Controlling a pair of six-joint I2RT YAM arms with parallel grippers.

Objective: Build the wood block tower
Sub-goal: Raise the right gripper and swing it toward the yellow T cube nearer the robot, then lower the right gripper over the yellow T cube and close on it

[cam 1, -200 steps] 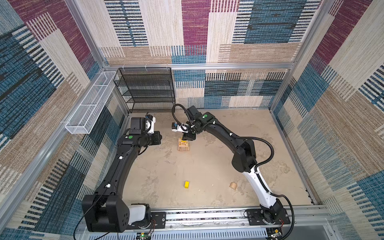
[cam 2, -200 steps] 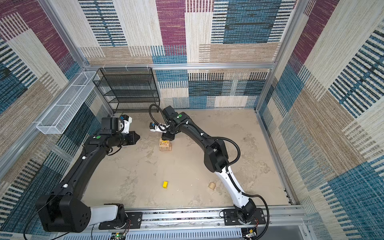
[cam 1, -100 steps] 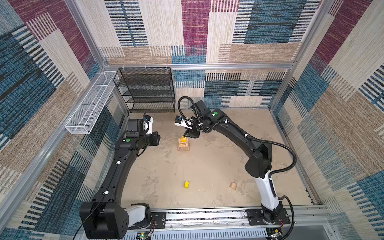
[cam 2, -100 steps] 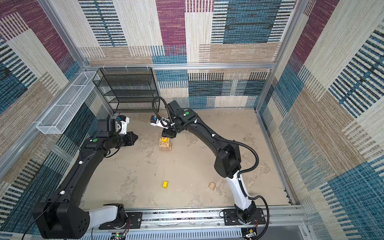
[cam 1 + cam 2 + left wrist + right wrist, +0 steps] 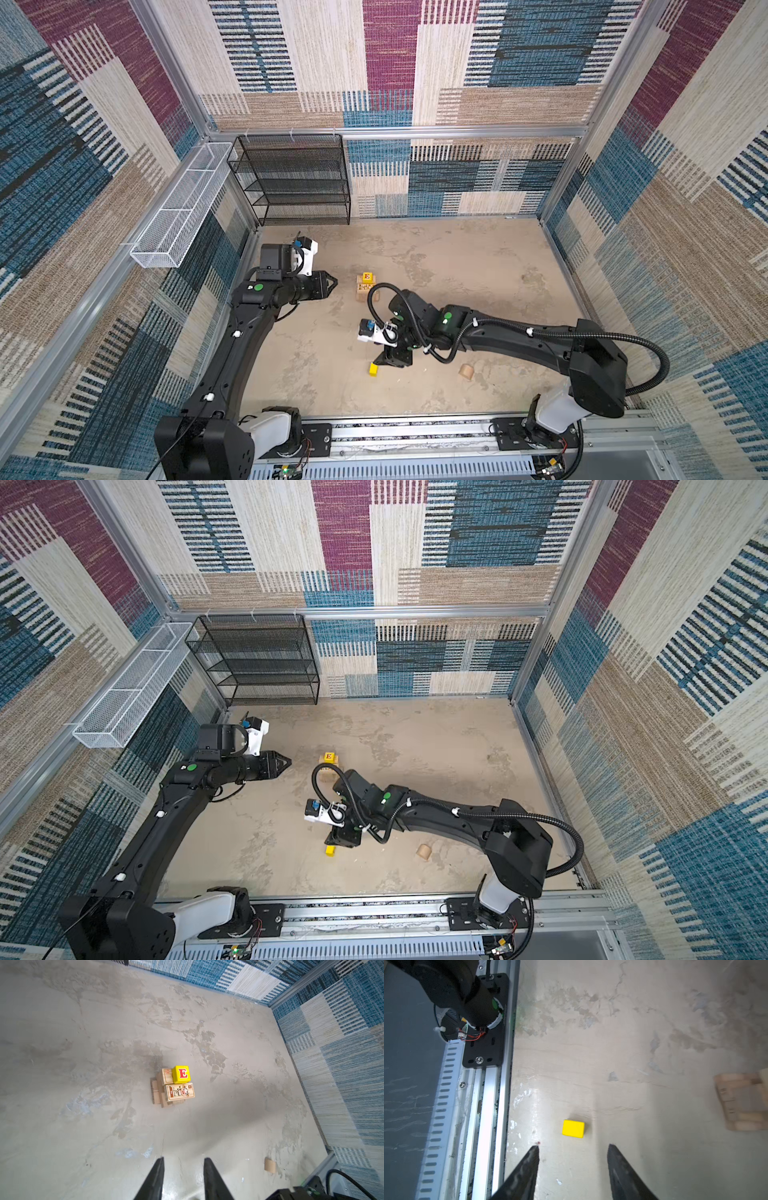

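The tower (image 5: 367,291) (image 5: 328,771) is a low stack of tan wood blocks in mid-floor, with a yellow block lettered with a red E (image 5: 181,1074) uppermost and a picture-printed oblong (image 5: 179,1093) beside it. My left gripper (image 5: 332,284) (image 5: 183,1159) hangs open and empty to the left of the tower, apart from it. A plain yellow block (image 5: 373,369) (image 5: 573,1128) lies alone near the front. My right gripper (image 5: 380,360) (image 5: 573,1146) is open just short of it, not touching. A rounded tan piece (image 5: 466,372) (image 5: 424,851) lies at the front right.
A black wire shelf (image 5: 291,178) stands at the back left. A white wire basket (image 5: 178,208) hangs on the left wall. The metal rail (image 5: 415,432) with both arm bases runs along the front edge, close to the loose yellow block. Patterned walls close in the back, left and right.
My right gripper has left the top of the tower and swung forward to the loose yellow block. The left gripper's jaws have parted.
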